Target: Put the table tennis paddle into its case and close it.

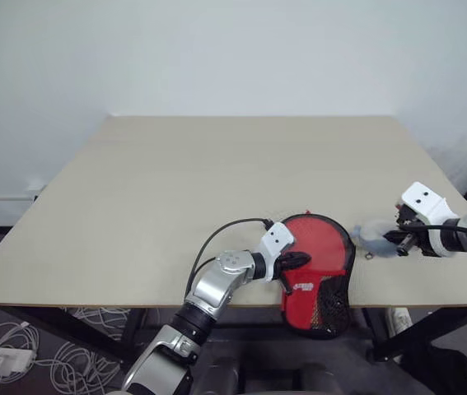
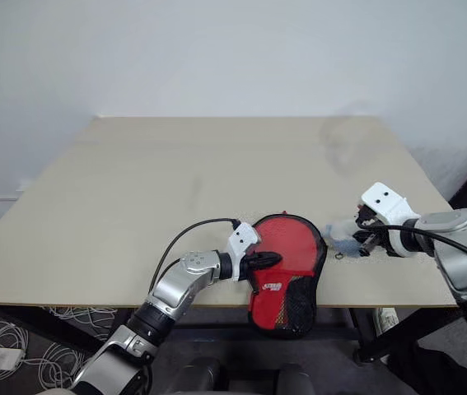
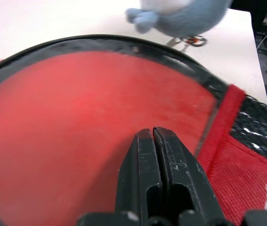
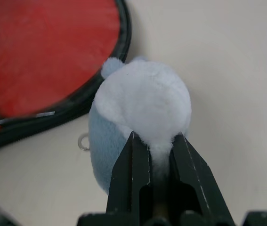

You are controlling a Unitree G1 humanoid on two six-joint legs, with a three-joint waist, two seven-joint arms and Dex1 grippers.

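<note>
Left gripper [image 3: 153, 134] pressed shut, both black fingers together with nothing between them, tips resting on the red face of the case [image 1: 319, 267] near the middle of the round end. Right gripper [image 4: 157, 141] narrow, pinching a fold of a small plush toy [image 4: 142, 101], white on top and pale blue below, with a metal ring [image 4: 83, 141] at its side; toy just beside the case's black rim at about 3 o'clock, held over the table [image 1: 175, 181], whether touching the surface not clear. Case lying flat at the table's near edge, slightly right of centre, long axis running roughly 12 to 6 o'clock: round end toward 12 o'clock on the tabletop, narrow handle end with black mesh pocket [image 1: 329, 306] and white logo toward 6 o'clock, hanging past the table's near edge. Black trim running around the round end; red outer fabric facing up. Table tennis paddle itself not distinguishable from the case's red surface; whether inside, cannot tell. Cables [image 1: 19, 354] on the floor below the table at about 8 o'clock.
</note>
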